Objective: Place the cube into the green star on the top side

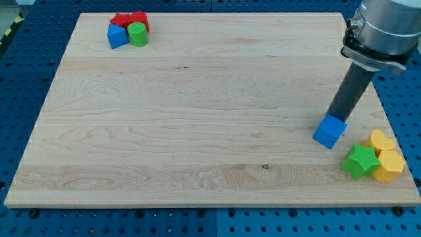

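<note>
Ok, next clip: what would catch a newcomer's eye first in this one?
Probably the dark rod coming down from the view's upper right, with my tip right at the top edge of the blue cube. Just below and to the right of the cube sits the green star, pressed against two yellow blocks. A small red, blue and green cluster sits far off in the top left corner.

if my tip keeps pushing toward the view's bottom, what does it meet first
Your tip is already against the blue cube, just above it. Pushed on, the cube would likely reach the green star.
</note>
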Available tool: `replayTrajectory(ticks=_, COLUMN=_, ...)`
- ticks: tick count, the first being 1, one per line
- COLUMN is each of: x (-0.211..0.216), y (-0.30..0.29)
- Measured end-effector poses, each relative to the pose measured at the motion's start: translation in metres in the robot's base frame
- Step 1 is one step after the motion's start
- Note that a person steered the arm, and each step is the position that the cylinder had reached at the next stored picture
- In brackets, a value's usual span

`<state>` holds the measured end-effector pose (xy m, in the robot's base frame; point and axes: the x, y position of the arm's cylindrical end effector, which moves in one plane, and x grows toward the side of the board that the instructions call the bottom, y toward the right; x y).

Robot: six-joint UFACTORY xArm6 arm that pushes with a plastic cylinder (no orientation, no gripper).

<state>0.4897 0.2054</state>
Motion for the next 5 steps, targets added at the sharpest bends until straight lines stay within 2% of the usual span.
replayTrajectory(ticks=1, x=-0.024, y=-0.017)
replayTrajectory(ticks=2, x=-0.032, y=-0.068)
replayTrajectory(ticks=3, x=-0.001, y=-0.083)
replayTrajectory(ticks=5, x=0.005, y=-0.049)
